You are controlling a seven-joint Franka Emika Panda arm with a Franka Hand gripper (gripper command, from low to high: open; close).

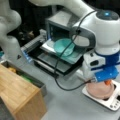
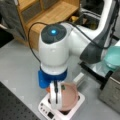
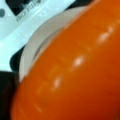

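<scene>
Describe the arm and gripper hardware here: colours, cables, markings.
The arm has glossy white rounded shells with dark grey joint bands. Its last joint carries a dark cap with a lit blue dot. A thin black cable loops from the arm down to the wrist. The gripper hangs from a bright blue mount; a white, black-striped part below it shows in a front view.

Grey desk (image 1: 67,105); wooden shelf unit (image 2: 47,12) at a front view's top; black perforated board (image 2: 12,105); dark backdrop (image 1: 35,12)
</scene>
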